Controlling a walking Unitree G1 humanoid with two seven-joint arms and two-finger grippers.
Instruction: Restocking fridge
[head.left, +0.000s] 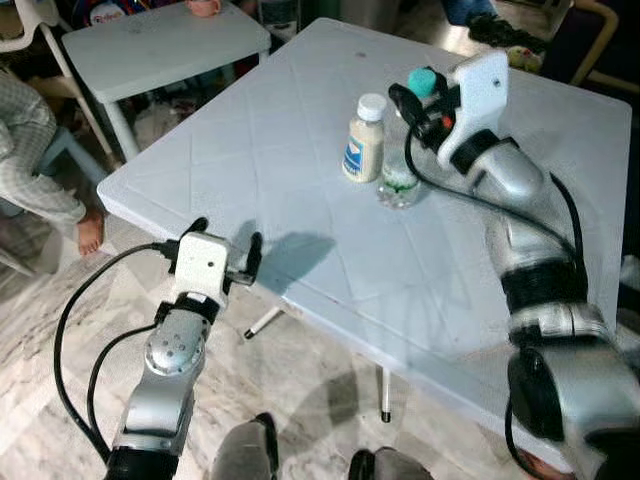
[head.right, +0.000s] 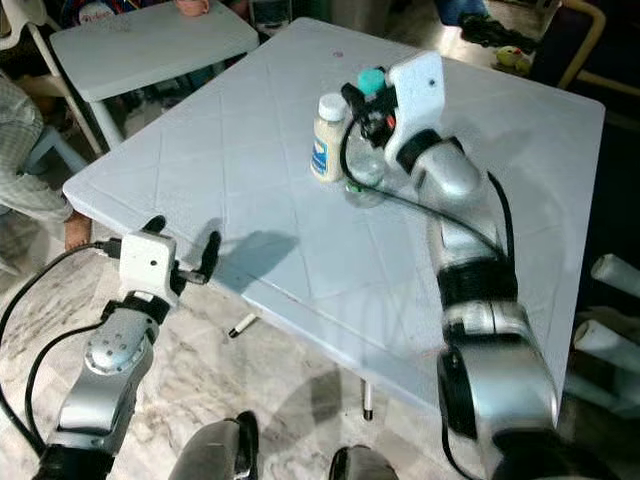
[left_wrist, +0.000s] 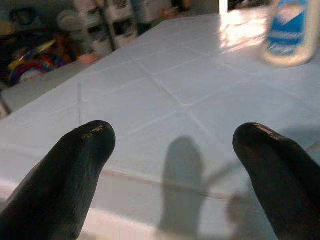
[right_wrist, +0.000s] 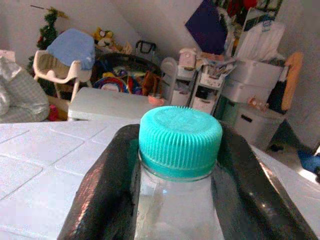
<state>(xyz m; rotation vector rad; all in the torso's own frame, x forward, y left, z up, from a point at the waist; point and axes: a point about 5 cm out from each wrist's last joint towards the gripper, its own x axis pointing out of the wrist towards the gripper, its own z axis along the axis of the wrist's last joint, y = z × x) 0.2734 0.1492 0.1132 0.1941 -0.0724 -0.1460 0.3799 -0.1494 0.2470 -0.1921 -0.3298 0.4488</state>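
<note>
Two bottles (head.left: 363, 140) (head.left: 402, 170) side by side on table (head.left: 300, 200), far side.

Light: bright and even across the white table (head.left: 300, 170).
Shadows: soft, dark patch beside the left gripper (head.left: 225, 250).
Glare: at the tabletop's far end in left wrist view.
Focus: white bottle (left_wrist: 290, 32) blurred.

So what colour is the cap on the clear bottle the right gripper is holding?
Teal green, with a ribbed side; the cap shows best in the right wrist view.
</note>
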